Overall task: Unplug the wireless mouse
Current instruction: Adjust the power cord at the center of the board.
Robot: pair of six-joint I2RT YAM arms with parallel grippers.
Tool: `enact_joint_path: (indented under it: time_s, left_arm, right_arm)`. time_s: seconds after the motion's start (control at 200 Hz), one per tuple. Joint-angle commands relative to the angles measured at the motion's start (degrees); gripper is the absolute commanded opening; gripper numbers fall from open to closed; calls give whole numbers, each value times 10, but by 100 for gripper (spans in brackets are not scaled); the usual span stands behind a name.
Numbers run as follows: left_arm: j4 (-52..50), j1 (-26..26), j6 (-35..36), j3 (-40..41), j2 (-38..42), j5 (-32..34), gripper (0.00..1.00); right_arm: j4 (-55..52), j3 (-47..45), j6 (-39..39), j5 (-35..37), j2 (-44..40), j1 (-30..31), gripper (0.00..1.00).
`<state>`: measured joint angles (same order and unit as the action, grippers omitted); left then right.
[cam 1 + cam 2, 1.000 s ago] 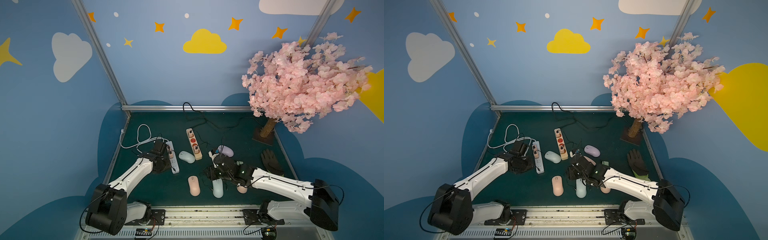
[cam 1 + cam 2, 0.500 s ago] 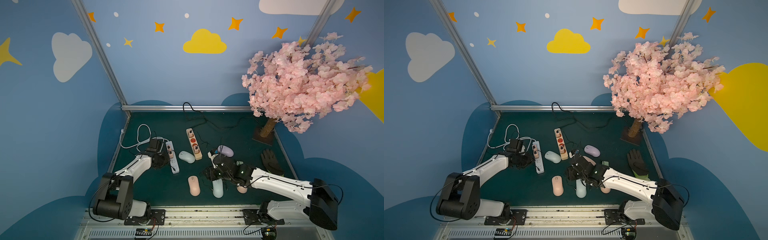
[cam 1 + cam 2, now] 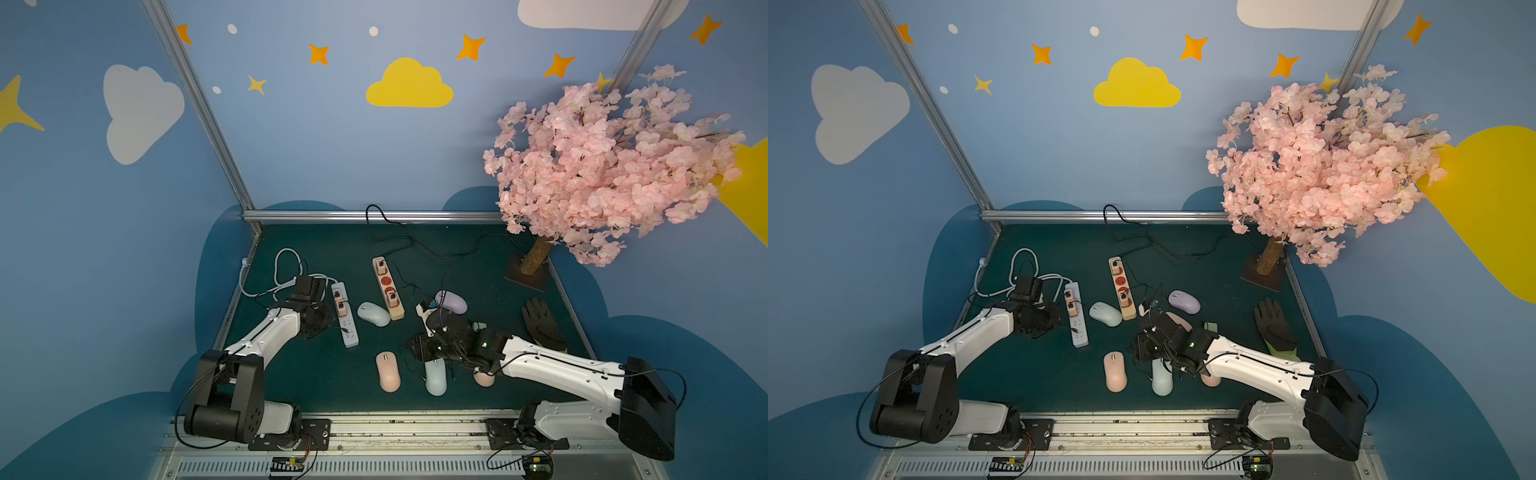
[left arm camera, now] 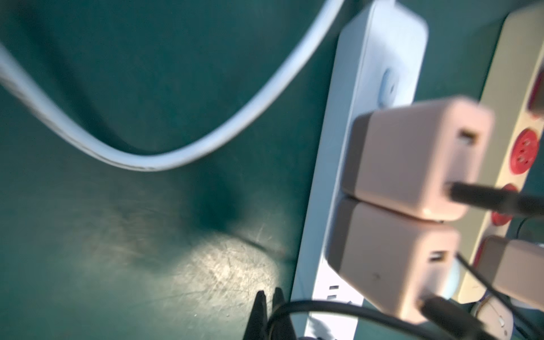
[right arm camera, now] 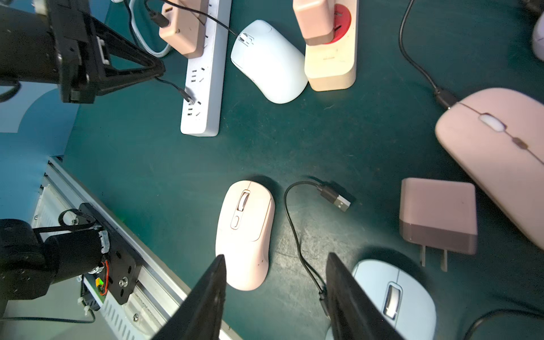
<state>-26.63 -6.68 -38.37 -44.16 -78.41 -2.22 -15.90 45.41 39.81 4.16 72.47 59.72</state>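
Counter [image 3: 478, 257] comes first: green, crowded, with a white power strip [image 3: 351, 337] and a beige strip [image 3: 397, 312] lying near each other and the white mouse [image 3: 373, 313] between them. That mouse is the one I judge left to free (a thin lead [image 5: 226, 27] runs from a pink charger [image 5: 182, 35] on the white strip into its nose). My right fingers [image 5: 212, 294] stand partly apart and hold nothing, hanging over a loose cord [image 5: 294, 232] between the pink mouse [image 5: 244, 232] and the pale blue mouse [image 5: 391, 297]. My left fingers [image 4: 260, 315] are pressed fully together just beside the white strip, and they seem to pinch a black cable [image 5: 172, 86] whose small plug [image 5: 188, 98] lies free on the strip's sockets. To do this well I should let that loose cable go and take the lead at its plug body, not the cord. Then I should draw straight out along the mouse's length, steadying the shell with my right fingers, since a light mouse will slide sooner than release.
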Motion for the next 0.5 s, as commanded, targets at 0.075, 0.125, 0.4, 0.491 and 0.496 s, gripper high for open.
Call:
enact_joint_path:
  time_s: [0.075, 0.125, 0.4, 0.491, 0.496]
  left_arm:
    - [-54, 16, 17, -33, 36, 58, 4]
    - [-55, 20, 27, -41, 37, 56, 4]
    - [-117, 33, 80, -135, -43, 82, 16]
    - [-159, 38, 92, -174, -80, 107, 33]
    - [-161, 38, 92, -177, -82, 108, 34]
  right_arm:
    - [3, -1, -3, -8, 11, -1, 54]
    - [3, 0, -4, -10, 14, -1, 54]
    - [-9, 17, -17, -16, 21, -1, 54]
    - [-17, 23, -21, -17, 21, -1, 54]
    - [-17, 23, -21, -16, 21, -1, 54]
